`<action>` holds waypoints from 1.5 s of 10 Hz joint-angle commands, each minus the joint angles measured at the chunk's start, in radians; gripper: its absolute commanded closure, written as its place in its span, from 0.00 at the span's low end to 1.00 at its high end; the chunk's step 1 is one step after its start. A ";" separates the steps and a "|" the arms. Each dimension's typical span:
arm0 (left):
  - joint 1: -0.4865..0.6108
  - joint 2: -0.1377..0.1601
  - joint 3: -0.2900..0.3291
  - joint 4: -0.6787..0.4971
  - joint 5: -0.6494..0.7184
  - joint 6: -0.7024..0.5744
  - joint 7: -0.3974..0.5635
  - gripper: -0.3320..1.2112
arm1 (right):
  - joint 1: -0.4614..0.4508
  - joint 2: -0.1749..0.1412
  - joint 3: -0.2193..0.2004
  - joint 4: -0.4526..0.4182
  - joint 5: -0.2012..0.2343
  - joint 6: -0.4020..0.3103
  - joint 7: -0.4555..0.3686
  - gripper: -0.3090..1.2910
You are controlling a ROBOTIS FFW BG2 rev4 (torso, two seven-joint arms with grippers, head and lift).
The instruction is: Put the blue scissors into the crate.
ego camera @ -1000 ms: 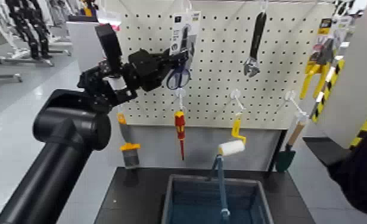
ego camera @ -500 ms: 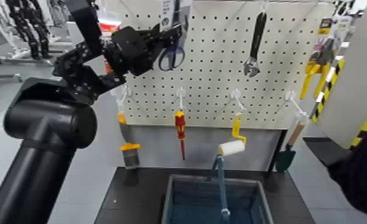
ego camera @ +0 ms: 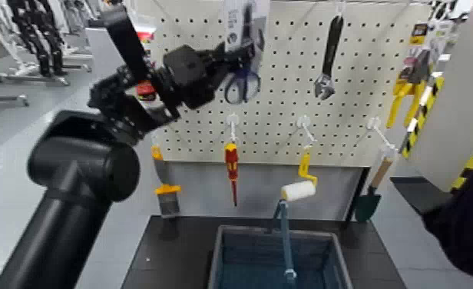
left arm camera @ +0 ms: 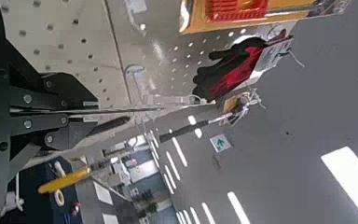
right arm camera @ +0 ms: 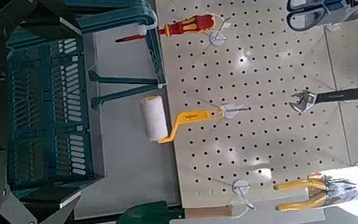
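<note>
The blue scissors, blue loop handles on a tall white card, are up at the pegboard's top. My left gripper is shut on the card beside the handles, well above the crate. In the left wrist view my fingers close on the thin card edge. The grey-blue crate stands on the dark table below. The right wrist view shows the crate and the scissors' handles. My right gripper is open beside the crate, its dark fingers showing at the view's edges.
On the pegboard hang a red-and-yellow screwdriver, a wrench, a scraper, a trowel and yellow-handled tools. A paint roller hangs from a hook above the crate.
My left gripper has carried the scissors card upward, swinging left and then back right; it is now higher on the pegboard than a second ago.
</note>
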 commanded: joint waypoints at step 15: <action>0.295 0.077 -0.121 0.096 0.220 0.232 -0.015 0.98 | 0.000 -0.003 0.006 0.001 -0.003 0.004 -0.009 0.27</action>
